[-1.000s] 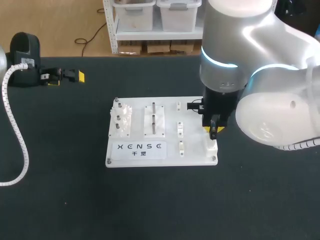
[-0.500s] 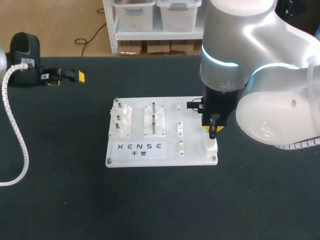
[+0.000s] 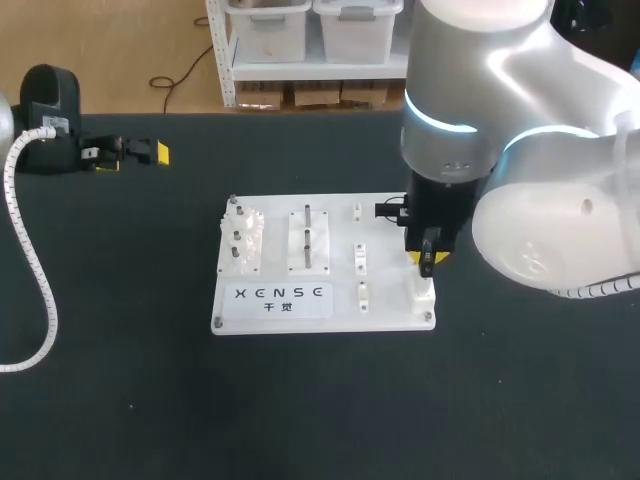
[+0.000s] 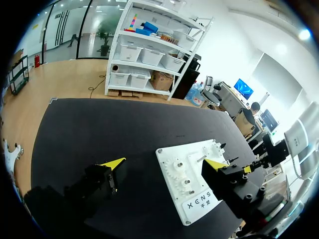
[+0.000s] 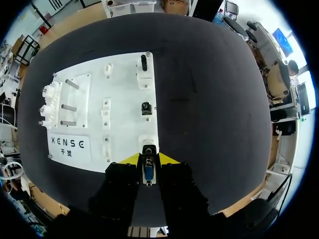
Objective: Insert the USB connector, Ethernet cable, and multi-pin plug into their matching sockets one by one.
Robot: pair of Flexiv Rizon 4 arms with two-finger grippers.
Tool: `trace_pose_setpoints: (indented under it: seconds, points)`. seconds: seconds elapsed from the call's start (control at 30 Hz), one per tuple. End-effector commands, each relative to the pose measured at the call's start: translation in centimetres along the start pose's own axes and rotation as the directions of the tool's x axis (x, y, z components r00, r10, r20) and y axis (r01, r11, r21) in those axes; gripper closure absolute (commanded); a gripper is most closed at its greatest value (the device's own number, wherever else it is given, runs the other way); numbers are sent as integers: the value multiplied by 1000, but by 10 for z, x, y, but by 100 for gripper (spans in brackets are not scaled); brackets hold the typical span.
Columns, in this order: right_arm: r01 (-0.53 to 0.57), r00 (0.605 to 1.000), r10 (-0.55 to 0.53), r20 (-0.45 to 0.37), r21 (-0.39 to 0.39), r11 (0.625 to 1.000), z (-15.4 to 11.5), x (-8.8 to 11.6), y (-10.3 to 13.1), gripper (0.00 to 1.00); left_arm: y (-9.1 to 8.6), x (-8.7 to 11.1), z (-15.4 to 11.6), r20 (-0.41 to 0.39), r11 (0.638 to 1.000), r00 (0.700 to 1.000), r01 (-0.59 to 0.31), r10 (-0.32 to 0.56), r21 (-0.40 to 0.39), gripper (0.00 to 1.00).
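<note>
Our right gripper (image 5: 148,158) is clamped on the multi-pin plug (image 5: 148,172), just over its socket (image 5: 147,142) at the board (image 5: 124,89) corner. The USB connector (image 5: 144,62) and Ethernet cable (image 5: 145,107) look seated, so we judge 2 of 3 done. Our left gripper (image 4: 164,163) stands apart, empty

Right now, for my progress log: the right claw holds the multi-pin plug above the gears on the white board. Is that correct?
Not above the gears. The right claw holds the multi-pin plug above the white socket, at the end of the white board away from the gears. The right wrist view shows it.
</note>
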State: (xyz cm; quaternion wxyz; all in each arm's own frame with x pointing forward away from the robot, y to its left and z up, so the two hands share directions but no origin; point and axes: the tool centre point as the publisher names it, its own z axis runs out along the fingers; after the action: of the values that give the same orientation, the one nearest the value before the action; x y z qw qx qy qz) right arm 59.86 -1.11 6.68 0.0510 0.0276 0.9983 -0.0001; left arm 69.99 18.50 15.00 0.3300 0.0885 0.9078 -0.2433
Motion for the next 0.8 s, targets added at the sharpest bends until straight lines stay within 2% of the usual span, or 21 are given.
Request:
trace_pose_setpoints:
  seconds: [0.03, 0.8]
  points:
    - [1, 1000, -1, 0, 1, 1000, 1, 0, 0, 100, 0, 0, 0, 0, 1000, 1000, 0, 0, 0, 0]
    - [5, 1000, -5, -4, -2, 1000, 1, 3, 0, 100, 0, 0, 0, 0, 1000, 1000, 0, 0, 0, 0]
